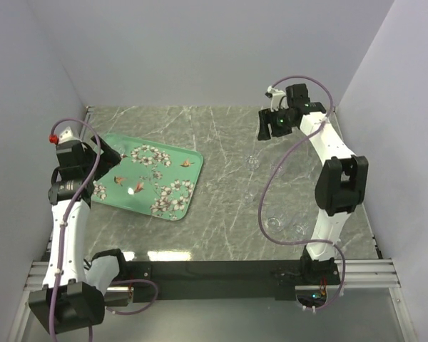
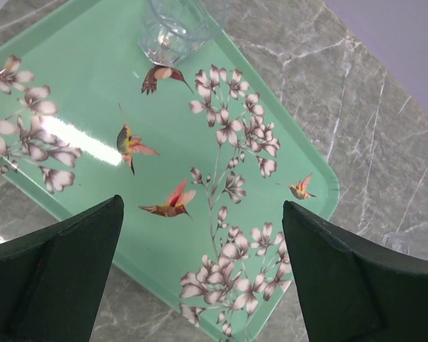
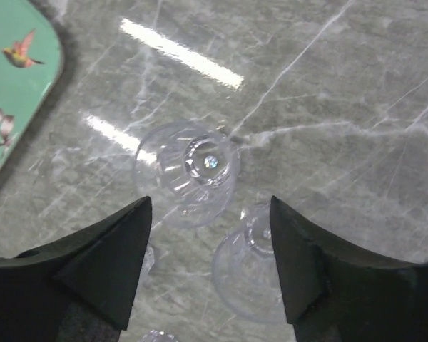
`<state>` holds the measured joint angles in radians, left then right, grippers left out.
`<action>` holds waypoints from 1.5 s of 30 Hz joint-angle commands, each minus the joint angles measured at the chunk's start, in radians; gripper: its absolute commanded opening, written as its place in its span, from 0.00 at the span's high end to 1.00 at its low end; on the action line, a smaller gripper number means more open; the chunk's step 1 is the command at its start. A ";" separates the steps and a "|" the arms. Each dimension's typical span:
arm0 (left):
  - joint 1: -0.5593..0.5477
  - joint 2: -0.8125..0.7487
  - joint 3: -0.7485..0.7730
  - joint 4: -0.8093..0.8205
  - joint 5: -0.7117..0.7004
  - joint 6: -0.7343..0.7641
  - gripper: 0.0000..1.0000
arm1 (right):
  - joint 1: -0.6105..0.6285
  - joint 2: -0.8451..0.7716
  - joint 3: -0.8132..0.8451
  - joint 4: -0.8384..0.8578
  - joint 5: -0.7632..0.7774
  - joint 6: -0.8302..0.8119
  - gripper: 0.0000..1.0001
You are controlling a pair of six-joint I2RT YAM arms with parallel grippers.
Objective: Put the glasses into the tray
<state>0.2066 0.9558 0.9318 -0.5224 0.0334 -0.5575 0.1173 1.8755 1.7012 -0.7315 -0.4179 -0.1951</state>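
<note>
The mint-green tray (image 1: pixel 172 187) with blossoms lies at the table's left. My left gripper (image 1: pixel 113 155) hovers open and empty over its left part. In the left wrist view (image 2: pixel 201 203) the tray (image 2: pixel 93 92) fills about half the frame, and one clear glass (image 2: pixel 175 28) stands in it at the top edge. My right gripper (image 1: pixel 271 130) is open and empty, high above the table's far right. Its wrist view (image 3: pixel 210 201) shows two glasses on the marble below, one (image 3: pixel 189 171) ahead of the fingers and one (image 3: pixel 253 267) between them. From above, faint glasses show at centre (image 1: pixel 251 162) and front right (image 1: pixel 273 223), (image 1: pixel 297 228).
The grey marble table (image 1: pixel 228 235) is walled at the back and both sides. The tray's corner (image 3: pixel 14 85) shows at the right wrist view's upper left. Part of another glass (image 2: pixel 414 242) stands on the marble beside the tray, behind my left gripper's right finger.
</note>
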 commanded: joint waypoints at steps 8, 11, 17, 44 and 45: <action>0.002 -0.144 -0.059 0.005 0.003 -0.018 0.01 | 0.010 0.112 0.052 -0.082 0.064 -0.032 0.38; 0.004 -0.157 -0.070 0.013 0.013 -0.027 0.01 | 0.010 0.129 0.032 -0.054 0.073 -0.024 0.41; 0.004 -0.161 -0.062 0.010 0.028 -0.030 0.01 | 0.027 0.157 0.023 -0.016 0.087 -0.017 0.49; 0.002 -0.338 -0.096 0.062 0.112 -0.036 0.01 | 0.085 0.100 0.173 -0.140 -0.086 -0.187 1.00; 0.002 -0.354 -0.099 0.062 0.111 -0.036 0.01 | 0.088 0.091 0.182 -0.155 -0.120 -0.187 1.00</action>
<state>0.2062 0.6357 0.8341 -0.4973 0.1337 -0.5911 0.1928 2.0445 1.7859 -0.8253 -0.4026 -0.3336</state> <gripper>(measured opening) 0.995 0.042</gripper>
